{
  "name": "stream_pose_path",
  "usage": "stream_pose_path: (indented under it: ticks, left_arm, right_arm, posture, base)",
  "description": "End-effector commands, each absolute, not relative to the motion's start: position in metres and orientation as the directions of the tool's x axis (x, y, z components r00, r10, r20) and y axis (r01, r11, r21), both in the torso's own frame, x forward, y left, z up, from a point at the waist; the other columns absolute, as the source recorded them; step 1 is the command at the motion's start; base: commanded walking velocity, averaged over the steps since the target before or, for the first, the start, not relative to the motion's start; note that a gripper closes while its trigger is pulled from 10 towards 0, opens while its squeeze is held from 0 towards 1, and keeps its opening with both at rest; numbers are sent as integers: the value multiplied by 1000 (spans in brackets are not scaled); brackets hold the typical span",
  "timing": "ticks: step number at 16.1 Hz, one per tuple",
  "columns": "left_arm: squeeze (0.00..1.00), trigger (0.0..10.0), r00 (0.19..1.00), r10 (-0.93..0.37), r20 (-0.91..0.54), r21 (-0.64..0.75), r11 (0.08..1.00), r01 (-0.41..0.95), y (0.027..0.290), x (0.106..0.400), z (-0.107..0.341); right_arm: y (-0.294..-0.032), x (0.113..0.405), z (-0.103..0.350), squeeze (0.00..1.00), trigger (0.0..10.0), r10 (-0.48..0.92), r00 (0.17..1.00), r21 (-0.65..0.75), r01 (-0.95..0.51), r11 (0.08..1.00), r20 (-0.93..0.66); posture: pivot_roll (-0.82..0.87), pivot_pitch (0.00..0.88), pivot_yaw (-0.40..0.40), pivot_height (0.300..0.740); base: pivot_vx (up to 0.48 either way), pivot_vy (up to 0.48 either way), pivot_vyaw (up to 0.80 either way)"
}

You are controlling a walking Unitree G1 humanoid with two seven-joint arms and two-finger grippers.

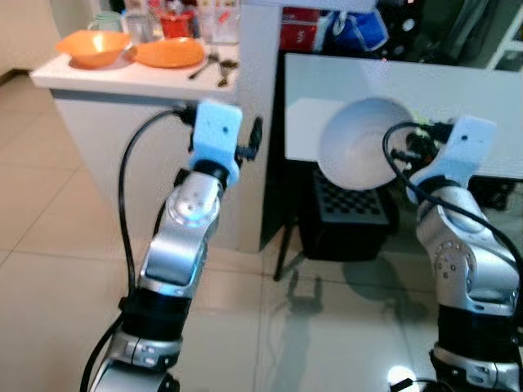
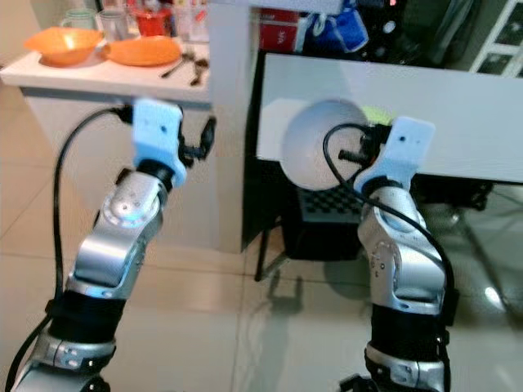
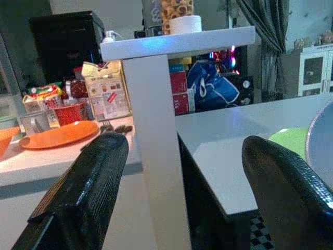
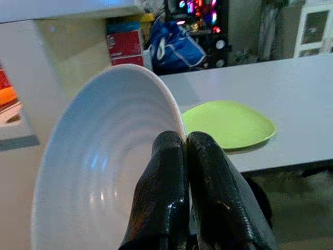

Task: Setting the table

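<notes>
1. The right gripper [image 4: 184,151] pinches the rim of a white bowl [image 4: 99,172], its fingers closed tight on the edge; the bowl is held tilted in the air at the near edge of the grey table [image 1: 458,98].
2. A green plate [image 4: 229,124] lies on that table, beyond the bowl.
3. The left gripper [image 3: 182,177] is raised with fingers spread wide, holding nothing.
4. On the white counter [image 1: 106,75] sit an orange bowl [image 1: 92,47], an orange plate [image 1: 167,52] and cutlery [image 1: 214,67].
5. Boxes behind carry print too small to read.
</notes>
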State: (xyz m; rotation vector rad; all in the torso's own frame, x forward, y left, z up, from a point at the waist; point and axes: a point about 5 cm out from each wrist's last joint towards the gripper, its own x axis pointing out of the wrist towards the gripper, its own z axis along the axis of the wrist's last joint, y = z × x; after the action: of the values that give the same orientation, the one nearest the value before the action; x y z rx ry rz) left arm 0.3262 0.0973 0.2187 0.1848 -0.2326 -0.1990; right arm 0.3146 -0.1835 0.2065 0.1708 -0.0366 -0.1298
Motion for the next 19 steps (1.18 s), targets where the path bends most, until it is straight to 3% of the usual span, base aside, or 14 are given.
stream_pose_path:
  ticks: [1,5,8,11,13,19]
  left_arm:
    - [0,10000,958,-208,199,210,964,165,99,324,216]
    - [0,10000,955,-204,217,212,964,158,99,336,224]
    - [0,10000,966,-174,193,160,977,144,108,327,214]
    - [0,10000,957,-197,215,166,973,163,107,337,222]
    - [0,10000,958,-194,210,153,975,164,109,335,218]
    - [0,10000,947,-240,211,171,963,206,108,332,217]
  right_arm:
    - [-182,311,215,0,10000,-130,989,174,116,978,67]
    - [-179,317,219,0,10000,-118,990,173,104,979,73]
    - [-179,308,203,0,10000,-142,990,188,134,973,28]
    - [-179,320,213,0,10000,-134,990,154,126,980,42]
    - [-181,317,213,0,10000,-141,989,206,128,970,50]
    - [-192,315,210,0,10000,-182,983,211,170,963,38]
  posture:
    - [-24,0,-31,740]
    - [-31,0,-29,740]
    - [-21,0,-31,740]
    - [-29,0,-32,740]
    - [-19,0,-41,740]
    - [-25,0,-23,740]
  base:
    - [0,-360,0]
    - [0,-362,0]
    - [0,0,0]
    - [0,0,0]
    - [0,0,0]
    - [326,0,-460]
